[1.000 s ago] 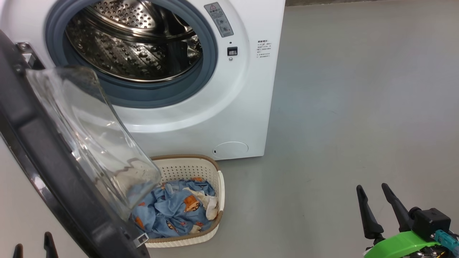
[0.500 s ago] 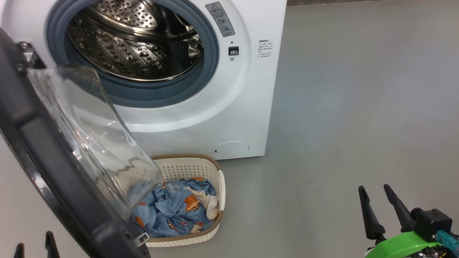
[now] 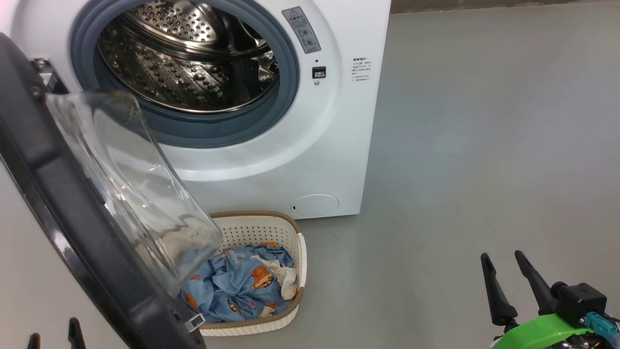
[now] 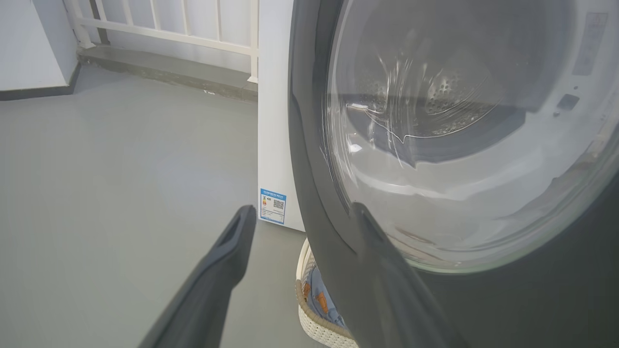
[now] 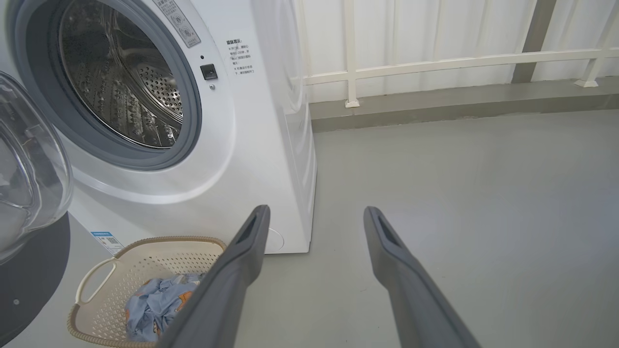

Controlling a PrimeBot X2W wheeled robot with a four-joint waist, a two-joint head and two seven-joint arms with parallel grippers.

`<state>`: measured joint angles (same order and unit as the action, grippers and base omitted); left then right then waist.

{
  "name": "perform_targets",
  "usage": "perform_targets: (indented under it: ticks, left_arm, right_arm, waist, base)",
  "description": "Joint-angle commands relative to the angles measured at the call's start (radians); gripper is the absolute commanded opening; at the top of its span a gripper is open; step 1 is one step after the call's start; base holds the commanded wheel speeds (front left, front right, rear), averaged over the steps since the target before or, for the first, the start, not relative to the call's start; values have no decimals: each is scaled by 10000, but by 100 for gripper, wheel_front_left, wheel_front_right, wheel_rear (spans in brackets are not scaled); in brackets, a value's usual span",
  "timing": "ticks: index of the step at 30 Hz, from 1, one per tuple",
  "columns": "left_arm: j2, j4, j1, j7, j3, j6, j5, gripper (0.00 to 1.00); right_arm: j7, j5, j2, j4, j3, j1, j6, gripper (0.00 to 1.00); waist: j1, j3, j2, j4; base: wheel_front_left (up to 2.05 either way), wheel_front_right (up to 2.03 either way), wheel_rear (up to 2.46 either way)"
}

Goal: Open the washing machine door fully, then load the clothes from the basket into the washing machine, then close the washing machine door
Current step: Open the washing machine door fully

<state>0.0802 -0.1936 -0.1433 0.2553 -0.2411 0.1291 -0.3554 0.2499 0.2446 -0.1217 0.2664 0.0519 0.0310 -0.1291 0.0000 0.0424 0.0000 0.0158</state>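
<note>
Washing machine open, basket of clothes in front of it.
The washing machine door stands swung out at the machine's left side, its glass bowl overhanging the basket, which sits on the floor just in front of the machine's base with the clothes inside. The left fingers are spread wide and empty by the door's black ring. The right fingers, also wide and empty, hang well off the machine's right corner.

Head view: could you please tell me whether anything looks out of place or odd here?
One thing: the open door hangs in front of the basket, and its glass bowl screens the left part of the clothes. Otherwise nothing stands out: the clothes seen all lie inside the basket.
</note>
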Motion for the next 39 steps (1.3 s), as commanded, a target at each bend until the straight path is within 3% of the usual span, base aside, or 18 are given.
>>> perform_targets:
  ticks: [1,22,24,39]
  left_arm:
    - [222,261,122,65,-313,16,103,100]
    - [182,247,132,65,-343,16,114,100]
    - [225,172,116,65,-196,16,0,0]
    - [314,-54,168,65,-247,16,-279,0]
  right_arm:
    - [118,-68,-133,-210,-248,94,-16,100]
    - [118,-46,-129,-202,-414,151,-16,100]
    - [118,-44,-128,-199,-425,148,-16,100]
    - [118,-12,-89,-225,-373,126,-16,100]
  waist:
    - [0,1,0,10]
    - [0,-53,0,27]
    - [0,-65,0,25]
    - [0,-48,0,101]
  base:
    - [0,0,0]
    - [0,0,0]
    - [0,0,0]
    - [0,0,0]
